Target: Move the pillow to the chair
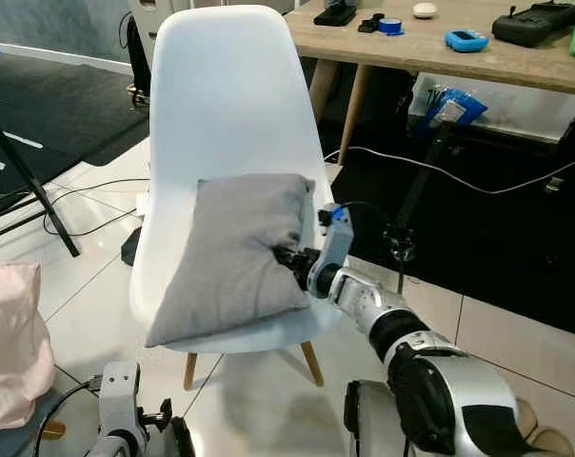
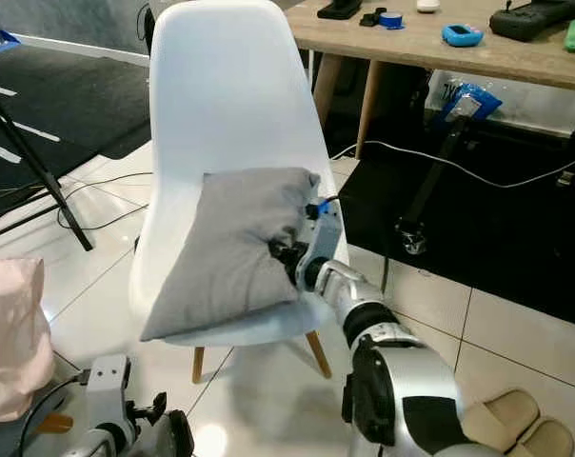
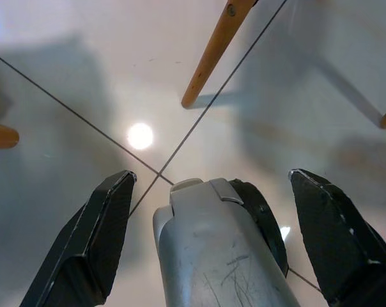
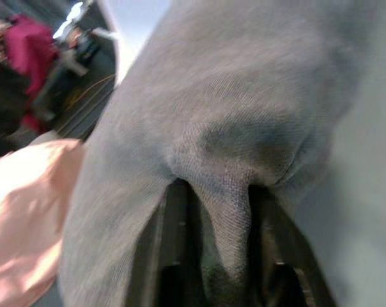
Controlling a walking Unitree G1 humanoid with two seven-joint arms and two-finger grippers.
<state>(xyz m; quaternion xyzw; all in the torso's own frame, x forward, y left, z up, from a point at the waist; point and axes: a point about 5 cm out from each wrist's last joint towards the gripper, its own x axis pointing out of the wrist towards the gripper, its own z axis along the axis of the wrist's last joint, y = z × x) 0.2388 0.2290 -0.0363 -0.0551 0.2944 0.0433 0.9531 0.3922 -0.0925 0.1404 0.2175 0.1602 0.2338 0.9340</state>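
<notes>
A: From where do the two head views look?

B: From above, forward and down at the white chair (image 1: 226, 114) and the grey pillow (image 1: 235, 252) on it, the bench (image 1: 440, 43) behind. Both share that scene, slightly offset.

A: And the wrist views?

B: The left wrist view looks slantwise down at the tiled floor (image 3: 65, 70), past chair legs (image 3: 212, 54). The right wrist view sits very close against the pillow, between the right end effector (image 4: 222, 256) fingers.

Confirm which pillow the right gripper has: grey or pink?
The grey pillow, leaning on the white chair. The right gripper pinches its edge. The pink pillow lies apart at the robot's left.
</notes>
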